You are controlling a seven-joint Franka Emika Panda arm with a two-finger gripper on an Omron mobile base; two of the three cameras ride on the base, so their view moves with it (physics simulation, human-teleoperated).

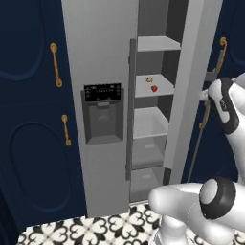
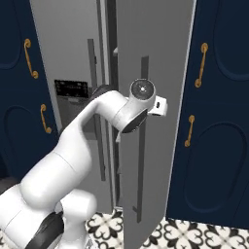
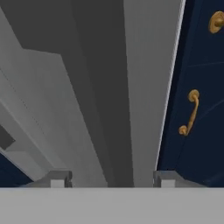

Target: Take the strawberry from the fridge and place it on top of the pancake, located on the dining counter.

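The grey fridge stands with its right door swung partly open, showing grey shelves. The strawberry, a tiny red berry, lies on the second shelf from the top. My gripper is at the outer face of the open door, well right of the berry. In the hand view my gripper stands open, its fingertips wide apart on either side of the dark door handle without touching it. The pancake and the dining counter are out of view.
A small yellow item sits just behind the berry on the same shelf. Navy cabinets with brass handles flank the fridge. The open door stands between the arm and the shelves. The floor is patterned tile.
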